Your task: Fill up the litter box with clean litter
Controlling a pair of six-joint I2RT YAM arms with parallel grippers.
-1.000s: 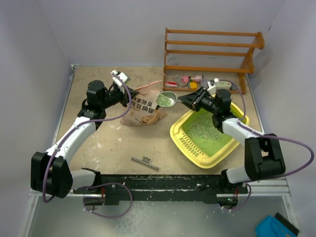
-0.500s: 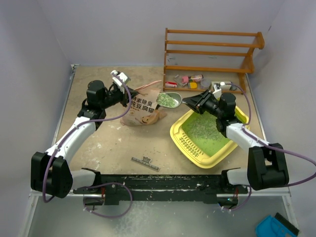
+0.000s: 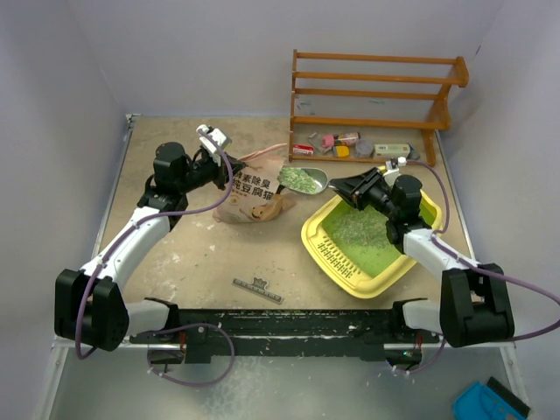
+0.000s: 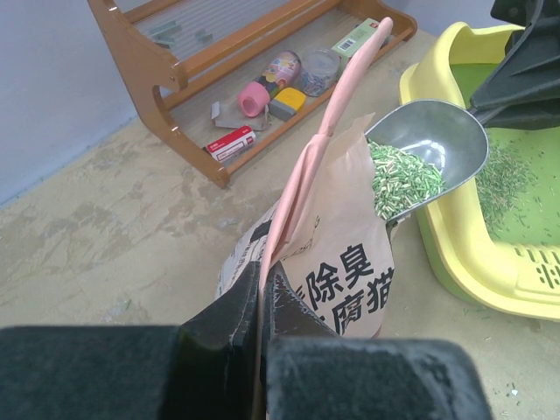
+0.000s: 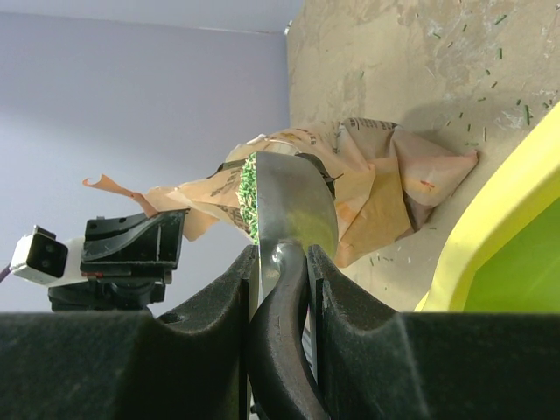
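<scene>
- Right wrist view: right gripper (image 5: pixel 280 262) clamped on the scoop (image 5: pixel 293 206) handle; left gripper (image 4: pixel 262 293) pinches the bag (image 4: pixel 337 254) lip.
- Over the last second the loaded scoop drifted from the bag mouth toward the litter box (image 3: pixel 312 234), by the table's right edge; tipping judged next.
- Left wrist view shows clean litter (image 4: pixel 398 179) heaped in the bowl; right wrist shows only a green sliver.

We watch the jaws of the right gripper (image 3: pixel 346 185) carry the metal scoop (image 3: pixel 317 180), heaped with clean litter (image 3: pixel 299 179), off the bag (image 3: pixel 254 199) mouth toward the right edge of the tabletop (image 3: pixel 201 254). It is now closer to the litter box (image 3: pixel 313 234) rim, and the right elbow swings outward.
</scene>
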